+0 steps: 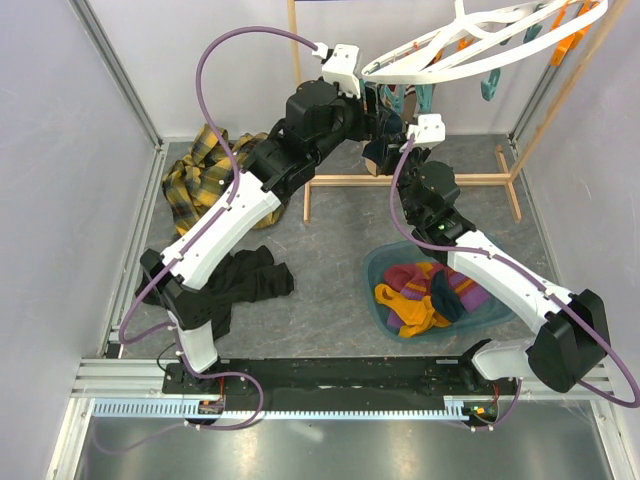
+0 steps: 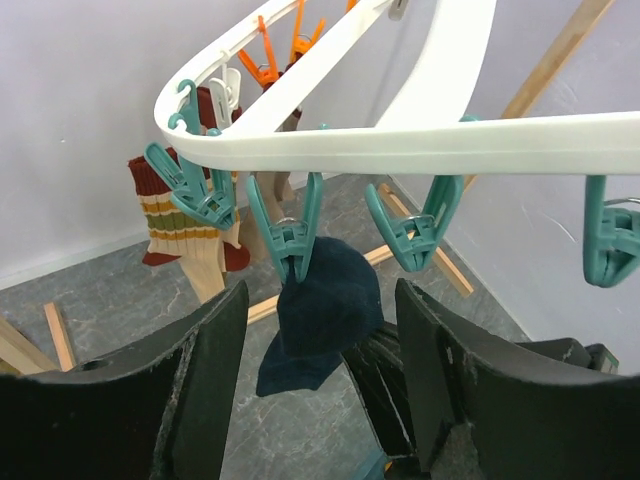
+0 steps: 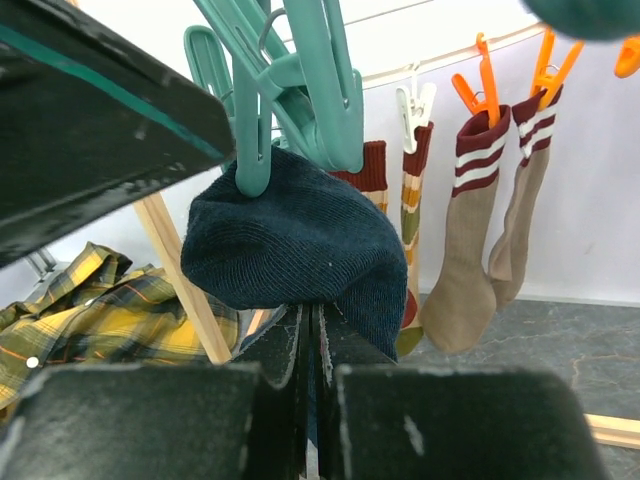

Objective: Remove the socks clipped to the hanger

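Note:
The white oval hanger [image 1: 470,45] hangs at the top right with teal and orange clips. A navy sock [image 2: 325,300] hangs from a teal clip [image 2: 290,240]. My left gripper [image 2: 320,292] is open, one finger on each side of this sock, just under the hanger rim [image 2: 400,140]. My right gripper [image 3: 312,325] is shut on the lower edge of the navy sock [image 3: 290,250] from below. A maroon striped sock [image 2: 165,215] and beige socks [image 3: 480,240] hang further along. In the top view both grippers meet under the hanger, left [image 1: 385,112] and right [image 1: 385,152].
A teal basket [image 1: 378,268] holds several loose socks near the right arm. A yellow plaid shirt [image 1: 200,175] lies at the left and a black garment [image 1: 250,285] by the left arm's base. The wooden frame stand [image 1: 410,182] rises under the hanger.

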`<move>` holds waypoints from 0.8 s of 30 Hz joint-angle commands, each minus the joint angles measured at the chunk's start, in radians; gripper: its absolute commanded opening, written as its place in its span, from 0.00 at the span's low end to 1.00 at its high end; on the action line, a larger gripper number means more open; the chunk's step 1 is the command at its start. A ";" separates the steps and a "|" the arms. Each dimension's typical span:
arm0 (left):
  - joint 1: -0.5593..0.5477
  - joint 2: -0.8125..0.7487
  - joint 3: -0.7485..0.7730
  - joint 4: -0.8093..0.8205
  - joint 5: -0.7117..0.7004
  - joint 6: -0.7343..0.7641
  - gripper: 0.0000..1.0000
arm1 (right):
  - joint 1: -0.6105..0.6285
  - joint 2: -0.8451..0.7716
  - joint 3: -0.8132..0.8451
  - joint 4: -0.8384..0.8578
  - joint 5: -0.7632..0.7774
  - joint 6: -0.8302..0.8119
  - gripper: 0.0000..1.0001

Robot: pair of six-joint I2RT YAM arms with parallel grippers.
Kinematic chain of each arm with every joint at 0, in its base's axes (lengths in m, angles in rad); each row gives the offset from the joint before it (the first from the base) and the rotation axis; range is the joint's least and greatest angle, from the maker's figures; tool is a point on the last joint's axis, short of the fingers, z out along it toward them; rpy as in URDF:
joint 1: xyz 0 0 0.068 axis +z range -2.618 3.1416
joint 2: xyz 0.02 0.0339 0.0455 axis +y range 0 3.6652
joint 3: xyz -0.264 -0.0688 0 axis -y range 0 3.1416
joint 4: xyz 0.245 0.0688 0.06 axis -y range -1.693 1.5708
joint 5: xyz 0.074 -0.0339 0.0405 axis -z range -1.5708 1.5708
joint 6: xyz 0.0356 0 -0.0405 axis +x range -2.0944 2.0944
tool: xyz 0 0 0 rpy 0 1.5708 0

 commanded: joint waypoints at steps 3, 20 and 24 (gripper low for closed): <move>0.007 0.018 0.061 0.043 -0.037 -0.016 0.66 | -0.005 -0.034 0.014 0.010 -0.025 0.025 0.00; 0.021 0.075 0.098 0.110 0.030 0.041 0.67 | -0.003 -0.051 0.037 -0.035 -0.037 0.064 0.00; 0.021 0.087 0.098 0.112 0.017 0.055 0.67 | -0.005 -0.054 0.042 -0.035 -0.040 0.067 0.00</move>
